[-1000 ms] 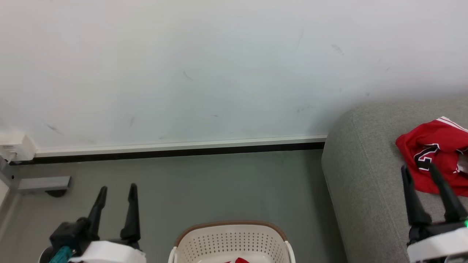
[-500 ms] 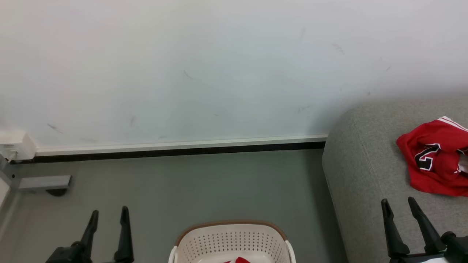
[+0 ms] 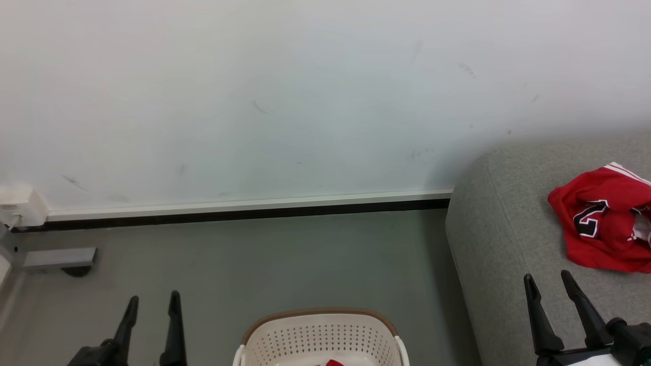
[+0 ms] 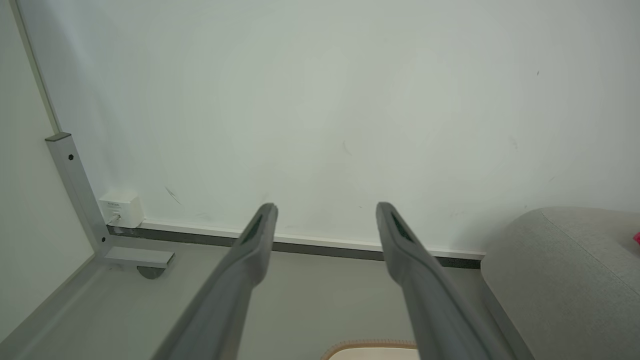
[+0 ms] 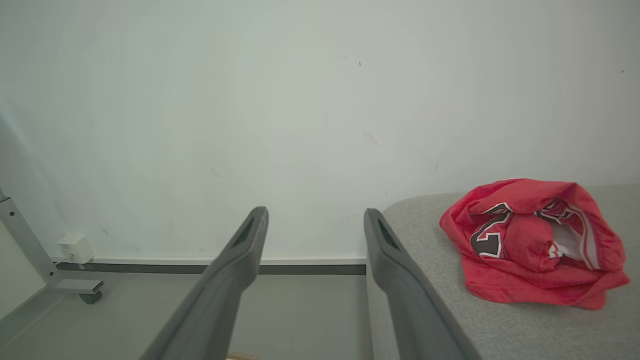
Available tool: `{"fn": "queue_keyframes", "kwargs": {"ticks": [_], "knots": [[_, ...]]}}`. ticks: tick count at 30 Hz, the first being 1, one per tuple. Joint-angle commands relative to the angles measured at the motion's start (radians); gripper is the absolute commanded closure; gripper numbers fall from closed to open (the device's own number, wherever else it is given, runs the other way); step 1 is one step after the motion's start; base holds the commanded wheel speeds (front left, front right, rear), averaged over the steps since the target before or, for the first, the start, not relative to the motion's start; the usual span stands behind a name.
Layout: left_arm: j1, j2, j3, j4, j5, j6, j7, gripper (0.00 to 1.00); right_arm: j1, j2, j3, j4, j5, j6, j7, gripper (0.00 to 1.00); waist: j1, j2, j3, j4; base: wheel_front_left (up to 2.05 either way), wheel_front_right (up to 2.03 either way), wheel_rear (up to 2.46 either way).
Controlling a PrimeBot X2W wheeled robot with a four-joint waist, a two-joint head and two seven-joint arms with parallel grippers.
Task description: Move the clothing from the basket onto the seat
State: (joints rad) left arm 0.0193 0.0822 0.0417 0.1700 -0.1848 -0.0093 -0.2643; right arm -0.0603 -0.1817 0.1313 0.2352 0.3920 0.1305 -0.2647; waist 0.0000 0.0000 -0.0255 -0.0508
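White scuffed wall (image 3: 305, 101) rises behind a grey floor (image 3: 254, 264). At the right stands a large light grey fabric sofa (image 3: 508, 229) with rounded edges. A cream perforated plastic basket (image 3: 320, 335) with a brown rim sits at the bottom edge. A crumpled bright red garment (image 3: 605, 229) with white trim and a black-and-white mark lies on the sofa. The left end effector (image 3: 154, 296), over the floor, and the right end effector (image 3: 547, 275), over the sofa near the garment, hold nothing, fingers moderately wide. A red cloth scrap (image 3: 333, 363) shows inside the basket.
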Motion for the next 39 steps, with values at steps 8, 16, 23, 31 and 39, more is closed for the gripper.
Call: {"fn": "queue_keyframes", "kwargs": {"ticks": [8, 16, 23, 31, 39], "knots": [[-0.018, -0.013, 0.020, 0.015, 0.031, -0.028, -0.001, 0.00, -0.023, -0.013, 0.004, -0.002, -0.002, 0.001, 0.000, 0.00, 0.0000, 0.0000, 0.014, -0.020, 0.00, 0.00, 0.00], [-0.075, -0.021, -0.010, 0.044, 0.021, -0.064, -0.001, 0.00, -0.065, -0.044, 0.010, -0.030, 0.008, 0.001, 0.001, 0.00, 0.0000, 0.0000, 0.080, -0.056, 0.00, 0.00, 0.00], [-0.191, -0.023, -0.053, 0.105, 0.039, -0.085, -0.001, 0.00, -0.141, -0.050, -0.020, -0.082, 0.010, 0.001, 0.001, 0.00, 0.0000, 0.0000, 0.205, -0.094, 0.00, 0.00, 0.00], [-0.327, -0.002, -0.090, 0.246, 0.043, -0.105, -0.001, 0.00, -0.230, -0.017, -0.048, -0.138, -0.001, 0.001, 0.000, 0.00, 0.0000, 0.0000, 0.343, -0.139, 0.00, 0.00, 0.00], [-0.468, 0.030, -0.173, 0.446, 0.043, -0.119, -0.001, 0.00, -0.303, -0.002, -0.070, -0.191, -0.008, 0.001, 0.001, 0.00, 0.0000, 0.0000, 0.467, -0.174, 0.00, 0.00, 0.00]]}}
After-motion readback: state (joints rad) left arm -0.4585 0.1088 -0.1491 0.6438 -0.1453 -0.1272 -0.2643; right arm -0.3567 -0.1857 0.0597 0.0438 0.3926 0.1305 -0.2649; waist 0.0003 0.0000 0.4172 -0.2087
